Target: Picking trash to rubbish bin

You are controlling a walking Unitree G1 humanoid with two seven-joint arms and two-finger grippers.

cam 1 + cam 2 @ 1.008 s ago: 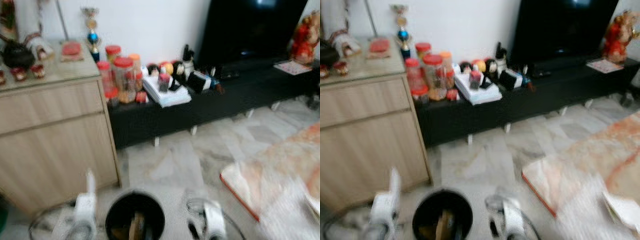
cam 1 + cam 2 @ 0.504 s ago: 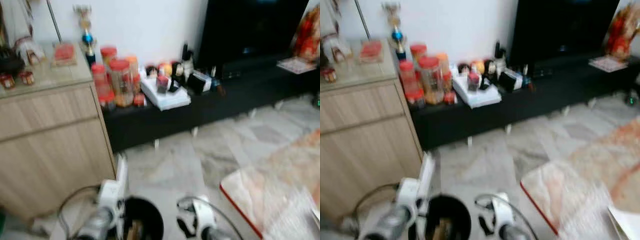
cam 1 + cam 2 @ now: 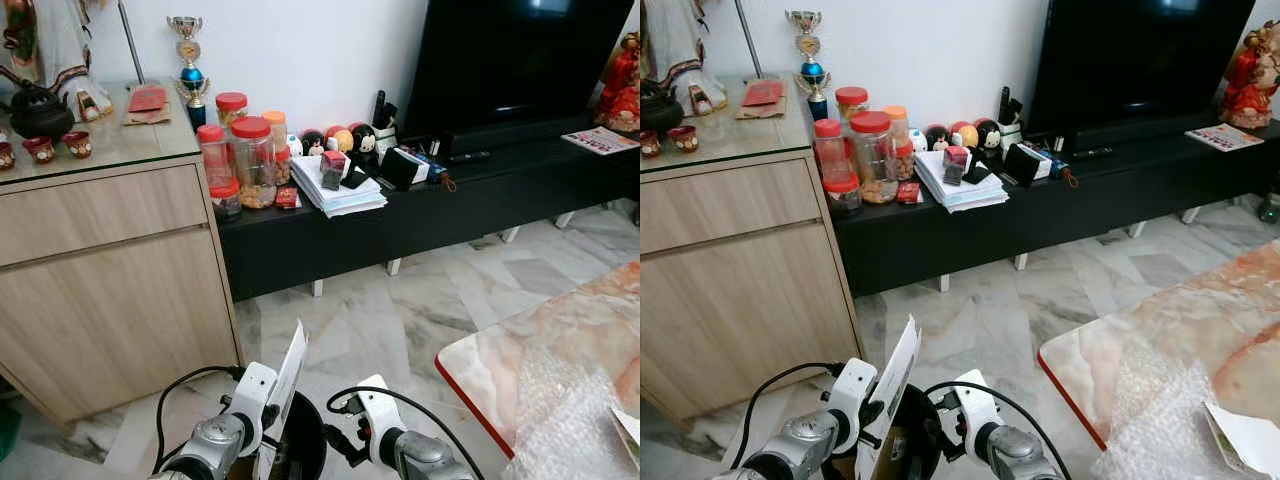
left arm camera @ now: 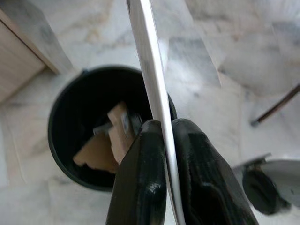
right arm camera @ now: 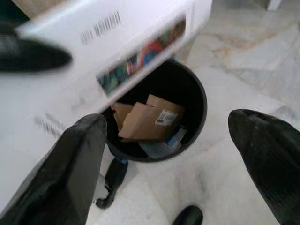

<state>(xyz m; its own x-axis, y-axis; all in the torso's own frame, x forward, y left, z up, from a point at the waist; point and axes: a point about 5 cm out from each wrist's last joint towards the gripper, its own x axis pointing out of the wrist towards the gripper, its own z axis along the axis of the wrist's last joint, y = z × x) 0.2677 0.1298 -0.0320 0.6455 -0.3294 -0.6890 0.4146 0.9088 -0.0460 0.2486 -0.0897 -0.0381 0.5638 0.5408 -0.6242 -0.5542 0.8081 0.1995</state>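
The black TV console [image 3: 480, 205] runs along the far wall, carrying a dark television [image 3: 520, 60], red-lidded jars [image 3: 250, 160] and a stack of papers [image 3: 340, 190]. To its left stands a wooden cabinet [image 3: 100, 270] with a teapot [image 3: 187, 55] on top. At near right is a marble-patterned table [image 3: 540, 350] with bubble wrap [image 3: 575, 430] on it. These are sharp now, whereas half a second ago the whole picture was blurred; the camera has shifted slightly.

The black rubbish bin [image 4: 70, 122] sits on the marble floor at near centre, between the two arms, with cardboard scraps [image 5: 150, 119] inside it.

The trash item, a flat white printed card [image 3: 285, 385], is held edge-on and upright above the bin's left rim. Half a second ago it stood a little further left, at the bin's edge; it now rises over the bin's mouth.

The left gripper [image 4: 168, 154] is clamped on the card's lower part, fingers [image 4: 145, 178] pressed to both faces. The arm has moved rightward and nearer the bin.

The right gripper [image 5: 168, 154] hovers just right of the bin with fingers spread wide, holding nothing, much as before.
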